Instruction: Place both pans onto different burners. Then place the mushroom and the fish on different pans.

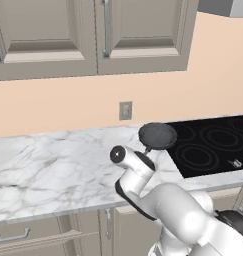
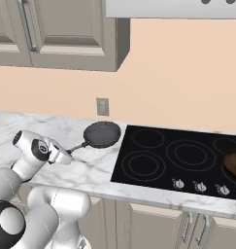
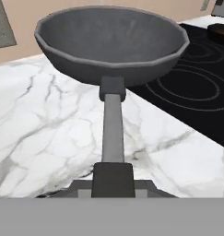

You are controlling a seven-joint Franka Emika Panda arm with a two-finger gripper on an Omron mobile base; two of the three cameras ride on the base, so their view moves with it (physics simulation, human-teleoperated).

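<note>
While clamped on its long handle, the gripper (image 3: 112, 177) holds the dark pan (image 3: 111, 41) above the marble surface (image 3: 49, 133), cooktop (image 3: 196, 92) at three o'clock.

The dark pan (image 2: 102, 134) is held above the tabletop (image 2: 51, 127), just left of the cooktop (image 2: 177, 158); the brown pan (image 2: 234, 164) is set on the cooktop's right edge.

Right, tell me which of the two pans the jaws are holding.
The dark grey pan, gripped by its long handle and held over the marble counter left of the cooktop. The brown pan sits on a right-hand burner.
</note>
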